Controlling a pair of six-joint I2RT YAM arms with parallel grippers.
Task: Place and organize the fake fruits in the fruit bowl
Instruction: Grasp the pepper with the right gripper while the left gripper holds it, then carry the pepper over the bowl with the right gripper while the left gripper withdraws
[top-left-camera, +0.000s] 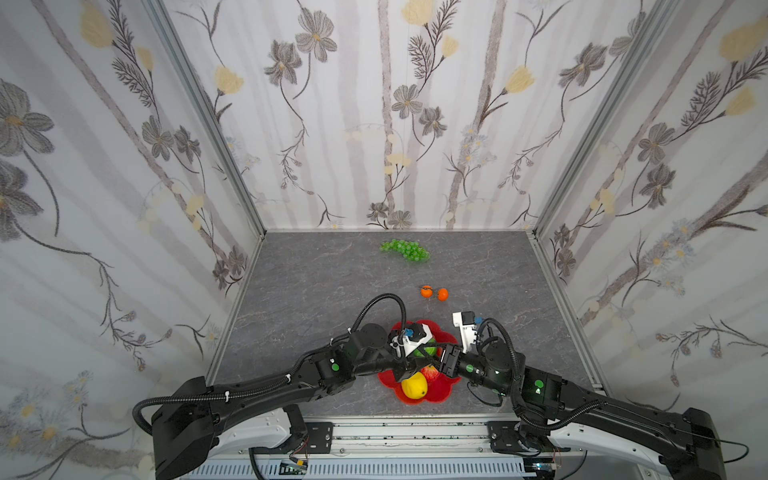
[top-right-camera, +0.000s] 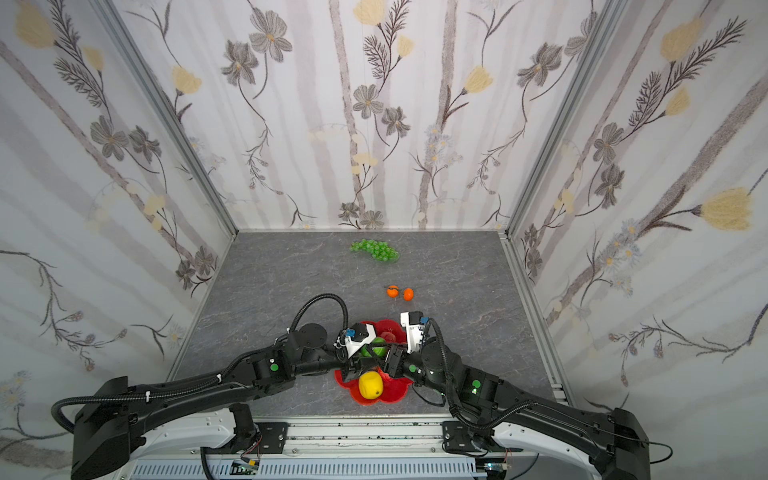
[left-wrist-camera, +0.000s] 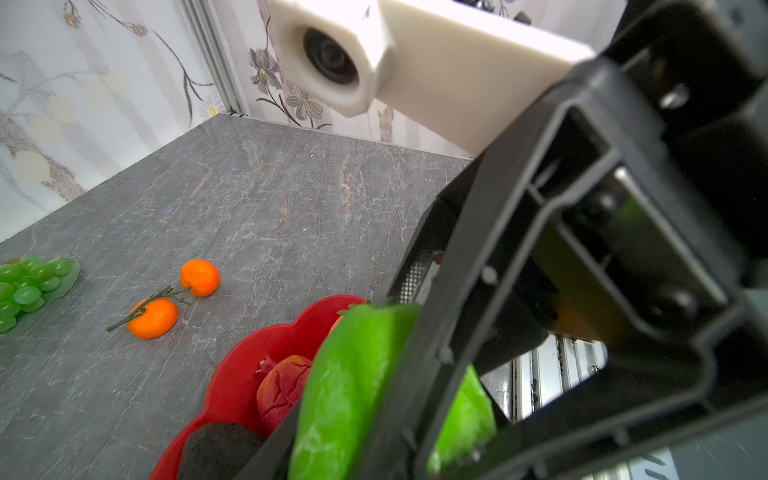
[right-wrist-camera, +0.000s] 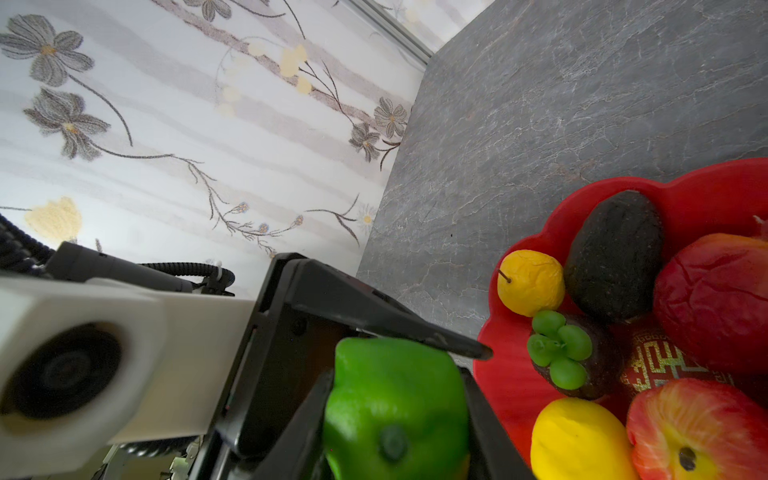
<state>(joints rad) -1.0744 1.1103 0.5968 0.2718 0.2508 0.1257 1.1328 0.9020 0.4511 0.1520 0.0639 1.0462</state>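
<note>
The table (top-left-camera: 316, 291) is grey, with thin pale veins like stone. Three walls (top-left-camera: 353, 166) around it are papered with grey and yellow flowers (top-left-camera: 316, 37). Metal posts (top-left-camera: 208, 116) stand in the far corners. A metal rail (top-left-camera: 407, 432) runs along the near edge.

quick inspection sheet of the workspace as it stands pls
surface: grey marbled tabletop, flat
job's things: red scalloped bowl holds lemon, apple, avocado, small pear, green-capped dark fruit, wrinkled red fruit; grape bunch and two oranges lie outside it on the tabletop
clutter: nothing seen
pincers: both meet at a green lime above the bowl; right pincer appears to clasp it; left pincer grip unclear
cables: black corrugated hoses looped on both arms
surroundings: floral wallpaper, aluminium posts
</note>
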